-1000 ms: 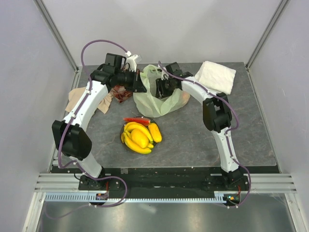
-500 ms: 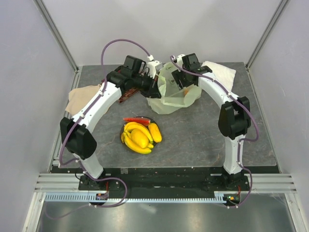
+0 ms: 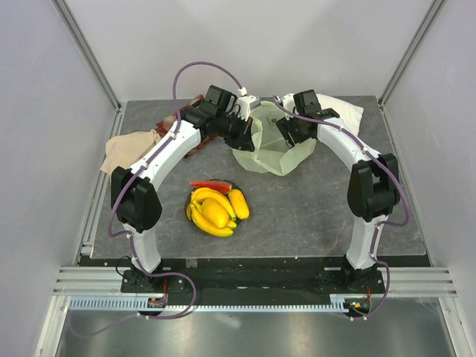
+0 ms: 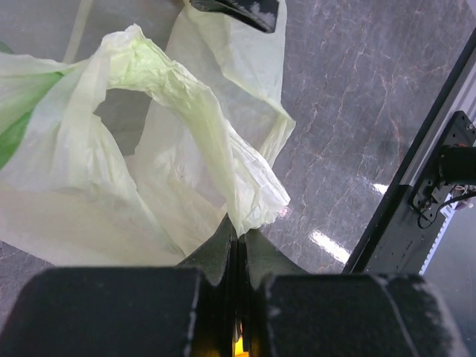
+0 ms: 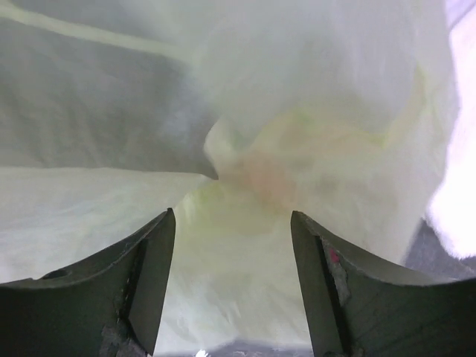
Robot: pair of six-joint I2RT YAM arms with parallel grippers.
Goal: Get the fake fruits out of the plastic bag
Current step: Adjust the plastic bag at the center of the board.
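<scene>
The pale yellow-green plastic bag (image 3: 271,152) hangs lifted at the back middle of the table. My left gripper (image 3: 244,140) is shut on its crinkled rim (image 4: 249,201), at the bag's left side. My right gripper (image 3: 286,134) is open, its fingers (image 5: 152,275) spread inside the bag's mouth with plastic (image 5: 238,297) all around. An orange-pink blur, the peach (image 5: 260,175), shows through the plastic ahead of the right jaws. On a dark plate (image 3: 236,186) near the middle lie a banana bunch (image 3: 202,214), yellow oblong fruits (image 3: 238,203) and a red watermelon slice (image 3: 208,184).
A white folded towel (image 3: 343,108) lies at the back right, just behind my right arm. A beige cloth (image 3: 126,149) and a red checked cloth (image 3: 172,123) lie at the back left under my left arm. Metal frame posts stand at the back corners.
Both arms have swung right, carrying the bag to the right. The left gripper still pinches the rim; the plate of fruit has not moved.
</scene>
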